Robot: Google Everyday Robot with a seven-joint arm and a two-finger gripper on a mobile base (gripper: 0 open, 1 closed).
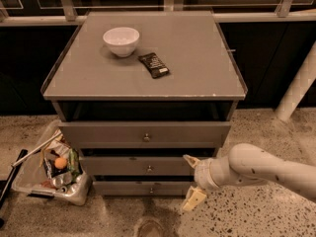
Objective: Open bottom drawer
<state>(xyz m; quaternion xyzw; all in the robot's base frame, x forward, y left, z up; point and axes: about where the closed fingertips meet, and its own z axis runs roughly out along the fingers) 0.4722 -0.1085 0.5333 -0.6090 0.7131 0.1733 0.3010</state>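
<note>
Hand point(186, 182) sits low at the near right of the bench point(197, 58), level with the two lower drawer fronts and right of their knobs.

Bottom drawer point(123, 188) is the lowest and narrowest grey front, just above the floor. It looks shut or almost shut, and its knob point(151, 189) is at centre, left of the hand. Task judged not yet started on the drawer itself.

Risks from here:
- Wrong drawer. The upper finger point(190, 159) lines up with the middle drawer point(118, 166), not the bottom one, so closing at this height could catch the middle knob point(149, 168) or that front's edge.
- Knob is small and round. An off-centre grip could slip off when pulling.
- Lower finger point(191, 200) hangs near the floor point(247, 216), so dropping further to reach the knob could scrape it.
- A skewed pull could jam the drawer or drag the whole bench, shaking the white bowl point(121, 40) and dark packet point(153, 64) on top.

Hand state: fingers spread wide, nothing held between them. Upper finger overlaps the right end of the middle front, contact cannot be told. Lower finger appears clear of the bottom front.
</note>
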